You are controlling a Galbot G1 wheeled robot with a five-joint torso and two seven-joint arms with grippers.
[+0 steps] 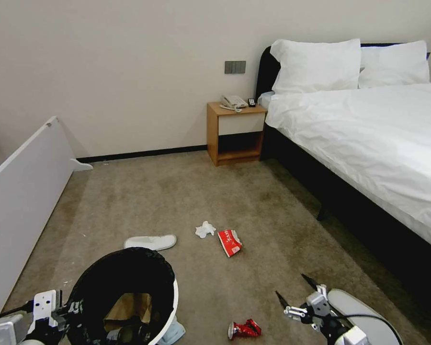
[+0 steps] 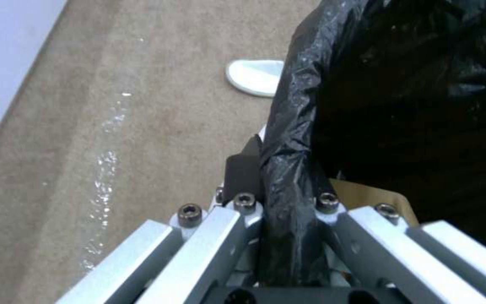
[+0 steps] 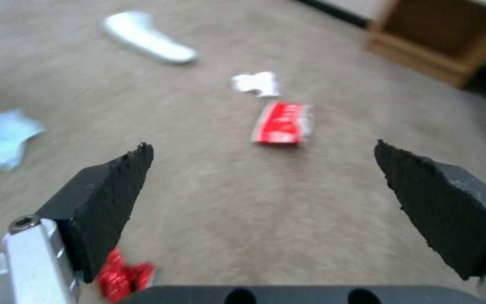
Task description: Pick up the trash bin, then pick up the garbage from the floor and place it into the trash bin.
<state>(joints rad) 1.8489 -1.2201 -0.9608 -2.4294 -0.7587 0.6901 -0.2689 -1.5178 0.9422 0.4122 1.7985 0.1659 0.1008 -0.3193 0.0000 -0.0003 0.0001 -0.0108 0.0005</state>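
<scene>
The trash bin (image 1: pixel 129 292) hangs at the robot's left, the left gripper (image 2: pixel 279 202) clenched on its bagged rim; light, stiff plastic, best held there. The right gripper (image 1: pixel 297 294), jaws spread, hovers above carpet. Below-left lies the crushed can (image 1: pixel 244 329): light, thin-walled, grippable across its waist.
</scene>
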